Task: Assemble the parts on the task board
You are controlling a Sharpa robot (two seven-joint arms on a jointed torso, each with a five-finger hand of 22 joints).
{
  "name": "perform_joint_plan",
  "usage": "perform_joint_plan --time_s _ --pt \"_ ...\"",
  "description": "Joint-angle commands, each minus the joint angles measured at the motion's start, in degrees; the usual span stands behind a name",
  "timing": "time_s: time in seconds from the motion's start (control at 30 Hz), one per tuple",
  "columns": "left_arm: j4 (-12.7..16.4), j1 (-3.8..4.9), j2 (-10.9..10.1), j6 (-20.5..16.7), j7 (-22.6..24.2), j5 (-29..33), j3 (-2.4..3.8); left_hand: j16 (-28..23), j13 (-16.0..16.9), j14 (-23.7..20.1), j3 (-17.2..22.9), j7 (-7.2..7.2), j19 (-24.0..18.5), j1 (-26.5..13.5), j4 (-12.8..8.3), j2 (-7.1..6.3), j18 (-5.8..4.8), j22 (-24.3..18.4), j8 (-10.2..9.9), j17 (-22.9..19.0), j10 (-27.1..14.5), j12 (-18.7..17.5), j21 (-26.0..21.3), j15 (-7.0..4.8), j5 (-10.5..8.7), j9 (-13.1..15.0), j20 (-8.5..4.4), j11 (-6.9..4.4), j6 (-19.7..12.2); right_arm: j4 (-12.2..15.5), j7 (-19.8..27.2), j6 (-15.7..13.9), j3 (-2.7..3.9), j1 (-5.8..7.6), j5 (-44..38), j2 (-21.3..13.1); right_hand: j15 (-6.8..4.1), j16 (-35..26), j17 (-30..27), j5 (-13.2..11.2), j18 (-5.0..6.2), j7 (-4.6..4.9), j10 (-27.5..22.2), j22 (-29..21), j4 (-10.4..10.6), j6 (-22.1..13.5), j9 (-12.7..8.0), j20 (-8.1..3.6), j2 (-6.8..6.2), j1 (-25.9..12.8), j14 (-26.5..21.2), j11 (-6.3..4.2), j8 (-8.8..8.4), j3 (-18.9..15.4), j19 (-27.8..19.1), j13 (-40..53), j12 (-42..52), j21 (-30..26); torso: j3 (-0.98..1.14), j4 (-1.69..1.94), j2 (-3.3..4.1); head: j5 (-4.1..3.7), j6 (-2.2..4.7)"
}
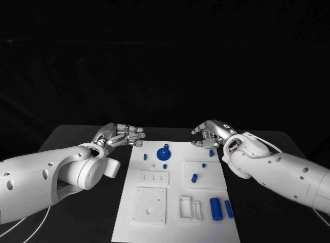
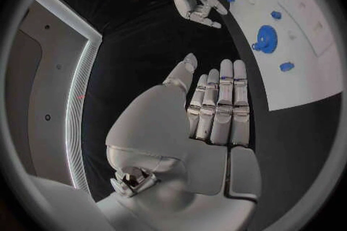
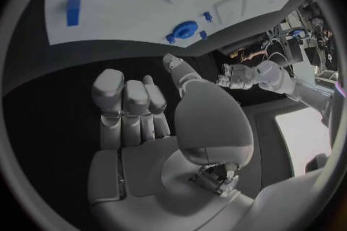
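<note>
Counter: the black counter (image 1: 85, 132) carries the white task board (image 1: 176, 223) in its middle, running away from the robot.
Task board: raised white fixtures sit on its near half, and the blue parts lie scattered along it.
Left hand: the left hand (image 1: 121, 135) hovers just off the board's far left corner, fingers (image 2: 220, 105) straight and side by side, holding nothing.
Right hand: the right hand (image 1: 214, 132) hangs over the board's far right corner, fingers (image 3: 124, 105) loosely curled but apart, also empty.
Parts, far end: a round blue gear (image 1: 163, 154) lies between the two hands, a small blue peg (image 1: 145, 157) just beside it and another small piece (image 1: 211, 152) near the right hand.
Parts, middle and near: a short blue piece (image 1: 194, 177) lies on a raised plate; two blue cylinders (image 1: 216, 208) lie side by side on the near right.
Step in hand: by my reading nothing is picked up yet; both hands are poised for a first grasp, and most of the assembly is undone.
Next move: likely one hand must drop onto a part at the far end, pinch it cleanly off the flat board, and keep clear of its neighbours.
</note>
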Motion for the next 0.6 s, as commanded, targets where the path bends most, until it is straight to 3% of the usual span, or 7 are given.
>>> perform_joint_plan --time_s 0.03,0.23,0.37,0.5,0.53,0.6 --pt "-0.5 0.12 0.0 1.4 0.6 -0.5 0.06 0.2 0.1 -0.2 -0.4 -0.20 0.3 -0.1 0.0 0.49 -0.16 0.0 -0.1 -0.1 0.3 -0.2 -0.3 0.09 -0.27 0.0 0.09 -0.35 -0.1 1.3 9.7 1.8 0.54 -0.05 10.2 -2.6 0.46 -0.2 0.1 0.9 0.09 -0.12 -0.3 5.9 -0.9 0.3 0.1 0.44 1.35 0.6 0.0 0.14 -0.12 -3.8 2.6 -0.2 -0.1 0.0 0.53 -0.85 -0.20 -0.39 0.14" --pt "-1.1 0.11 -0.1 1.8 0.6 -0.6 -0.03 0.2 0.1 -0.2 -0.3 -0.22 0.3 0.0 0.0 0.54 -0.21 0.0 -0.1 -0.1 0.7 -0.2 -0.2 0.04 -0.26 0.0 0.03 -0.47 -0.1 0.8 13.1 5.5 1.07 -0.06 13.5 -6.1 0.41 -0.6 -0.1 1.1 0.01 -0.25 -0.7 5.8 -1.9 0.3 0.1 0.44 2.98 2.3 -0.2 0.06 -0.10 -9.6 2.3 -0.5 -0.3 -0.4 1.19 -1.57 -0.31 -0.70 0.19" --pt "-1.3 0.09 -0.1 2.1 0.7 -0.7 -0.11 0.2 0.1 -0.2 -0.3 -0.22 0.3 0.0 0.0 0.54 -0.21 0.0 -0.1 -0.1 0.7 -0.2 -0.2 0.04 -0.26 0.0 0.03 -0.47 -0.1 -0.8 14.1 6.9 1.16 -0.07 14.3 -7.0 0.33 -0.8 -0.3 1.4 -0.10 -0.39 -0.8 5.8 -2.5 0.2 0.1 0.33 3.12 3.0 -0.2 -0.12 -0.11 -10.1 2.2 -0.7 -0.5 -0.6 1.58 -1.86 -0.28 -1.00 0.20" --pt "-1.5 0.08 0.0 2.3 0.7 -0.8 -0.16 0.2 0.1 -0.2 -0.3 -0.22 0.3 0.0 0.0 0.54 -0.21 0.0 -0.1 -0.1 0.7 -0.2 -0.2 0.04 -0.26 0.0 0.03 -0.47 -0.1 -2.6 14.6 8.0 1.19 -0.15 14.7 -7.3 0.21 -1.0 -0.4 1.7 -0.19 -0.52 -0.9 5.7 -2.9 0.0 0.1 0.23 3.09 3.2 -0.3 -0.31 -0.12 -10.4 2.2 -0.8 -0.6 -0.9 1.80 -1.86 -0.30 -1.15 0.19" --pt "-1.5 0.08 0.0 2.3 0.7 -0.8 -0.17 0.2 0.1 -0.2 -0.3 -0.22 0.3 -0.1 0.0 0.55 -0.22 0.0 -0.1 -0.1 0.7 -0.2 -0.2 0.04 -0.27 0.0 0.02 -0.46 -0.1 -3.0 14.7 8.1 1.20 -0.24 14.8 -7.4 0.20 -1.0 -0.4 1.7 -0.21 -0.49 -0.9 5.7 -2.9 -0.1 0.1 0.21 3.16 3.1 -0.3 -0.30 -0.11 -10.5 2.1 -0.8 -0.7 -0.9 1.70 -1.80 -0.30 -1.20 0.24" --pt "-1.5 0.08 0.0 2.3 0.6 -0.9 -0.18 0.1 0.1 -0.2 -0.3 -0.21 0.3 -0.1 0.0 0.56 -0.25 0.0 -0.2 -0.1 0.6 -0.2 -0.2 0.05 -0.28 0.0 0.00 -0.44 -0.1 -3.7 14.9 8.3 1.20 -0.58 14.9 -7.5 0.22 -1.0 -0.4 1.4 -0.26 -0.48 -0.8 5.7 -3.0 -0.1 0.1 0.19 3.31 3.1 -0.2 -0.26 -0.11 -10.9 2.2 -0.8 -0.6 -0.9 1.73 -1.75 -0.24 -1.47 0.32"
